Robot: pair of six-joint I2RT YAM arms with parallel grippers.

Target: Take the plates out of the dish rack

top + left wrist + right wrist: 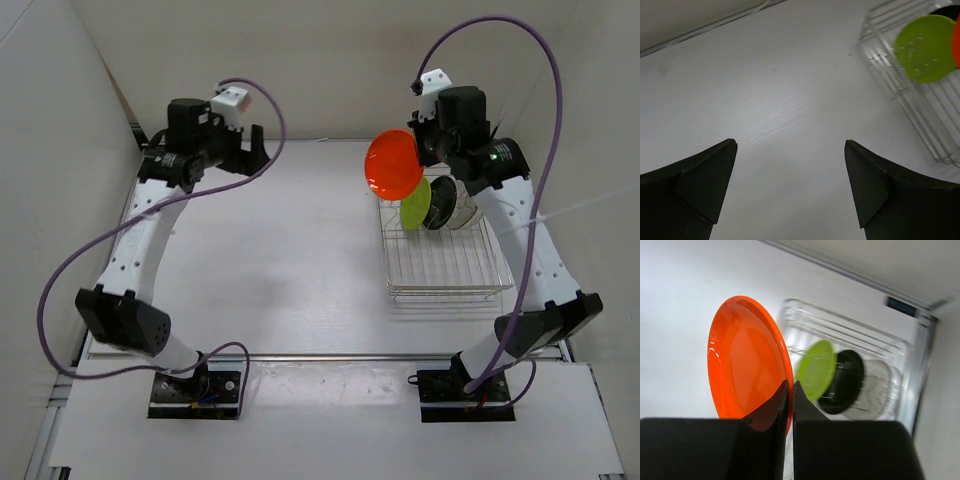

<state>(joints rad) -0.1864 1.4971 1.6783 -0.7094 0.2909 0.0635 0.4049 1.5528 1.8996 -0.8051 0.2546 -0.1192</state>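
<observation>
White counter [270, 270]. Right gripper [790, 395] clamped on orange plate [742, 357] rim, above dish rack [440, 275]. Plate likely light, stiff, glossy-slick: pinch edge. Left gripper [790, 185] apart, empty.

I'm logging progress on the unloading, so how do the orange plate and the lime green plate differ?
The orange plate is held up out of the dish rack, while the lime green plate stands on edge inside it. The right gripper pinches the orange plate at its rim; nothing grips the lime green plate. Their colours differ. Both are round, shallow and look alike in size.
</observation>
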